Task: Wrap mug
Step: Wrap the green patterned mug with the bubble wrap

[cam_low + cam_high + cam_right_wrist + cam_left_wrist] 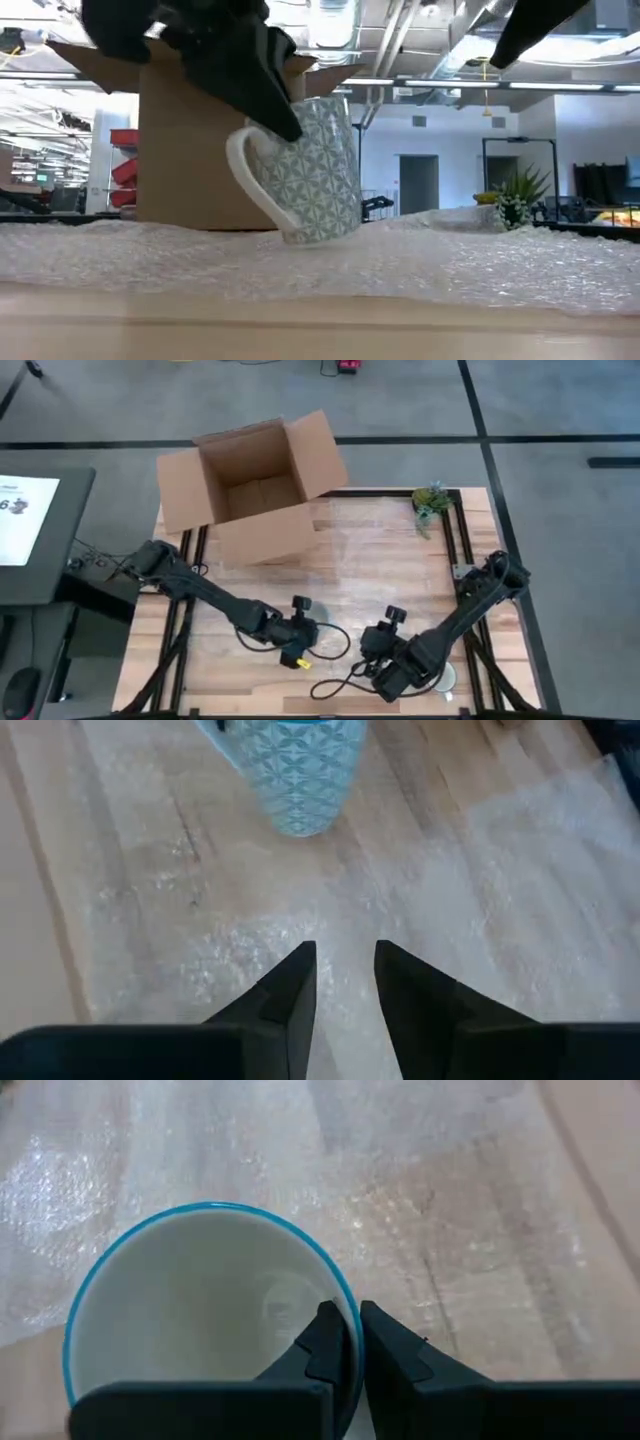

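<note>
Mug (pixel 312 168) tilted on bubble wrap (pixel 480 262), left tool (pixel 345 1342) pinching its rim, right tool (pixel 345 982) spread nearby.

High view looks straight down over the whole table; low view sits at tabletop level, close to the patterned teal-and-white ceramic mug (pixel 310 170), which both wrist views share too.

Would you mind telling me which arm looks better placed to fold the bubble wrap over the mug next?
Probably the right. The left gripper is shut on the mug, pinching its rim and holding it tilted on the bubble wrap. The right gripper is open, holds nothing, and hovers over the wrap beside the mug.
</note>
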### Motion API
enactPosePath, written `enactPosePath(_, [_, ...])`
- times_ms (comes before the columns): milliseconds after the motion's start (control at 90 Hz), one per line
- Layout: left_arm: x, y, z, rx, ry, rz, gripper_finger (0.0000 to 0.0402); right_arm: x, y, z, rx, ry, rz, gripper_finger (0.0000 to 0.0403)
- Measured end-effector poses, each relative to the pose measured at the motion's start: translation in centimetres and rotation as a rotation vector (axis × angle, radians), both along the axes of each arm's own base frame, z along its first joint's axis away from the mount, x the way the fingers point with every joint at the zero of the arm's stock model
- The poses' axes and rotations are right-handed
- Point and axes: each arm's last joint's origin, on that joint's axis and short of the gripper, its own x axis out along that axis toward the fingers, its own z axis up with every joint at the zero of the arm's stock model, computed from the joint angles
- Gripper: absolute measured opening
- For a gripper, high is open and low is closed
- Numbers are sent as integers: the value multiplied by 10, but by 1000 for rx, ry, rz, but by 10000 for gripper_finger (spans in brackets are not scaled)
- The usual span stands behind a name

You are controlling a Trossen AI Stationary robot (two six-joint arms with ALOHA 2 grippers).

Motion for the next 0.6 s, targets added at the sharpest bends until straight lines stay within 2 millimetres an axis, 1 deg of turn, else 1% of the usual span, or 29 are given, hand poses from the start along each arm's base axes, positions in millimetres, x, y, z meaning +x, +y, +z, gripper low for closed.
enactPosePath(178, [4, 7, 0, -16, -5, 4, 28, -1, 0, -5, -14, -9, 0, 95])
enactPosePath(444, [5, 7, 2, -24, -10, 0, 103, 0, 0, -4, -7, -19, -3, 95])
enactPosePath(533, [2, 7, 7, -29, -16, -3, 120, -1, 1, -4, -5, -21, 0, 95])
enactPosePath(600, [-1, 5, 14, -41, -37, -8, 125, 1, 0, -10, 6, -36, -5, 95])
